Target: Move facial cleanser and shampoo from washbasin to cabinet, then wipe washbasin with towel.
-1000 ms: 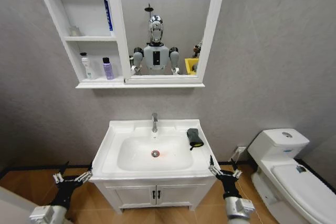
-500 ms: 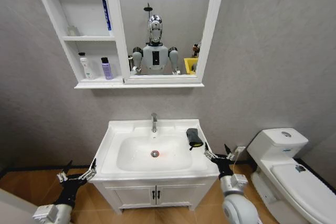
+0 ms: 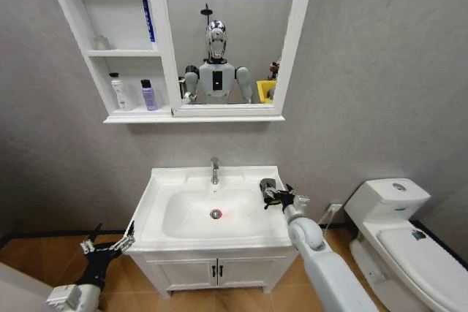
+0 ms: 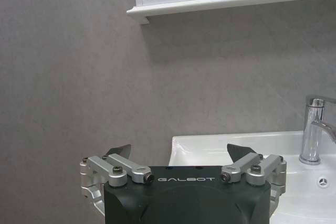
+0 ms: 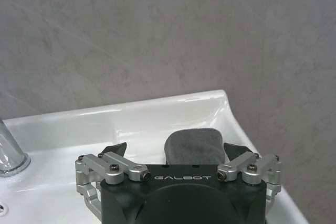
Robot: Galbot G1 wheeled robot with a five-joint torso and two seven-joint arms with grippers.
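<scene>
Towel [image 3: 270, 190] lies folded on the right rim of the washbasin [image 3: 168, 180], dark grey-black, beside the bowl. My right arm reaches up and forward from low right, and my right gripper [image 3: 280, 196] sits over the towel's near end with its fingers spread wide, holding nothing. From the right wrist view the towel [image 5: 193, 148] lies directly ahead between the two open finger tips, on the white rim [image 5: 131, 124] near the back corner; I cannot tell whether the tips touch the cloth.

My left gripper [image 3: 110, 242] hangs by the front left corner of the washbasin, above rim level, also spread wide and empty; in the left wrist view [image 4: 178, 153] its tips frame the basin's left edge [image 4: 210, 145] and the grey wall.

Bowl holds only its central drain [image 3: 216, 214]. Chrome tap [image 3: 215, 170] stands at the back centre.

Farther up on the wall, the cabinet [image 3: 168, 49] has open shelves on its left. Bottom shelf holds a white bottle [image 3: 118, 92] and a purple bottle [image 3: 148, 96], upright, just beside each other. A toilet [image 3: 398, 231] stands to the right.
</scene>
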